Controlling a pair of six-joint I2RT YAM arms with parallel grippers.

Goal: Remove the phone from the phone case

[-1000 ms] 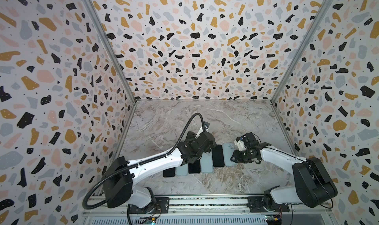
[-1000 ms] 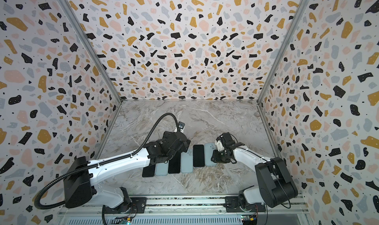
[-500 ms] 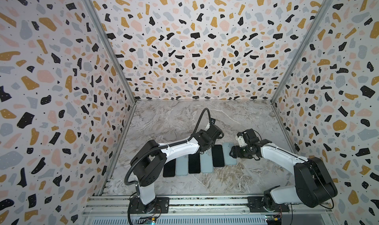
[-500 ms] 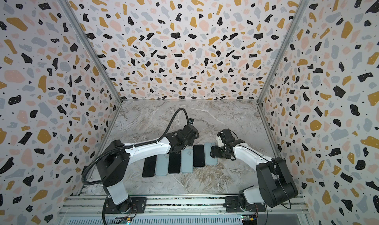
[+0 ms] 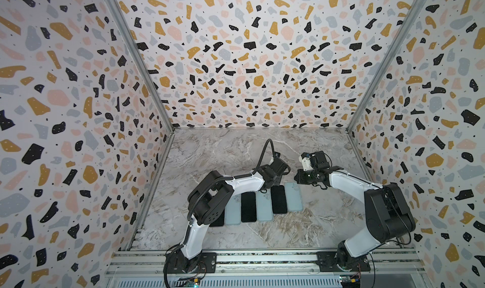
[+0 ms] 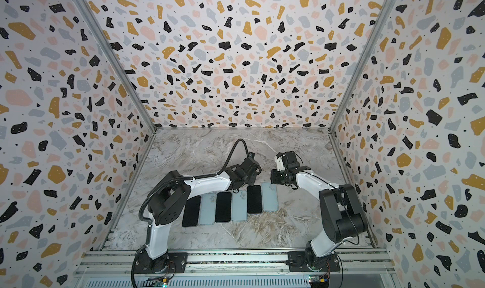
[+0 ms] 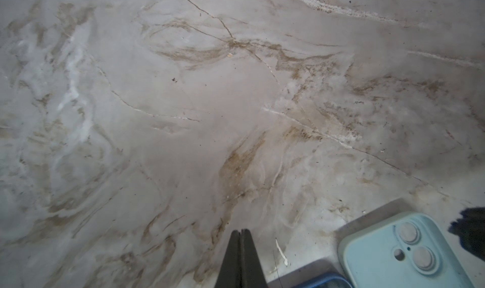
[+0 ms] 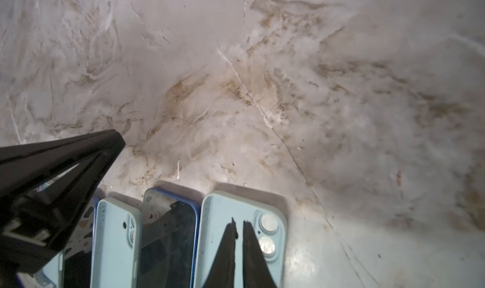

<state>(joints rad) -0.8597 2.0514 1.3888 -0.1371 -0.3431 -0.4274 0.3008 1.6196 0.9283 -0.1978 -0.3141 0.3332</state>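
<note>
Basically, the phones look to be out of their cases. Six slabs lie flat in a row on the worktop (image 5: 236,152), long edges touching or nearly so, alternating dark and pale blue.

- Dark ones, e.g. middle dark phone (image 5: 248,206): screen up, blue rim visible in the right wrist view.
- Pale ones, e.g. rightmost pale-blue case (image 5: 294,197): open side up, inside and cam cutouts showing. No phone sits inside.
- So it fits bare phones beside emptied cases.

Left end effector (image 7: 240,233): fingers pressed together, nothing held, over bare worktop just past the row's far end. Right end effector (image 8: 238,225): fingers all but together with a sliver of gap, nothing held, over the cam end of the rightmost pale-blue case.

Obstructions: slabs packed tight, so no side access except at the row's ends. Both end effectors are close together at the far-right end. Left arm (image 5: 244,181) covers most of the leftmost slab in a top view.
</note>
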